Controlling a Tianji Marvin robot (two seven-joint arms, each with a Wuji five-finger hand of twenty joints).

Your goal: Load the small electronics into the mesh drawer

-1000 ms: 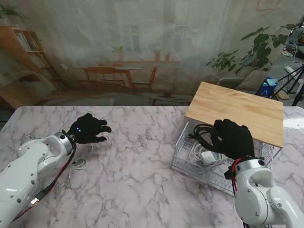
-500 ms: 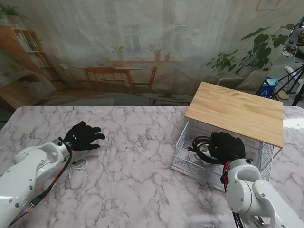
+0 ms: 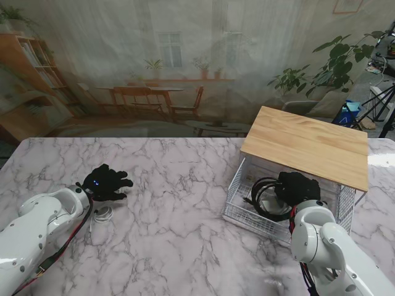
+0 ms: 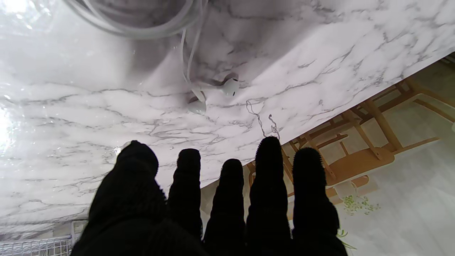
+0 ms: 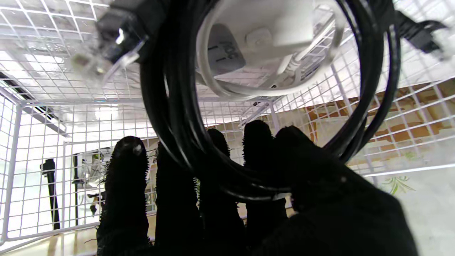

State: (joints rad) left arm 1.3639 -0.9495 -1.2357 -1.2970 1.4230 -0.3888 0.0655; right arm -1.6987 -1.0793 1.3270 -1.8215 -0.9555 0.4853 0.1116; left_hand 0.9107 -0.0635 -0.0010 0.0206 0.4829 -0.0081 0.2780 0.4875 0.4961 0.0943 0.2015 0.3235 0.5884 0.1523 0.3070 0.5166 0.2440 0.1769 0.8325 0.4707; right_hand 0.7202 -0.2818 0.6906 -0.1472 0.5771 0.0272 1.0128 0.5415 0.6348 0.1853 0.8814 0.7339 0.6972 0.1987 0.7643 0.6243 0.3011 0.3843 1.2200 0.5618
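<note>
**Black cable held inside the mesh drawer; earphones lie on the table**

From the stand: the right hand (image 3: 298, 187) is down in the mesh drawer (image 3: 237, 213), which sits under a wood top (image 3: 308, 145) on the right of the marble table (image 3: 179, 228). A coiled black cable (image 3: 264, 196) hangs at that hand's left side, its loop roughly upright over the drawer floor. The left hand (image 3: 106, 182) hovers with fingers spread and holds nothing; white earphones (image 3: 102, 213) lie coiled just nearer to me than it.

Left wrist: the fingers (image 4: 268, 177) are straight and apart over the marble. The earphones' (image 4: 213, 94) two buds lie side by side, their wire running back to the coil.

Right wrist: thumb and fingers (image 5: 124, 177) pinch the black cable (image 5: 170, 106), its plug end (image 5: 106, 35) blurred. Through the loop shows a white charger (image 5: 256, 39), probably resting on the drawer floor.
</note>
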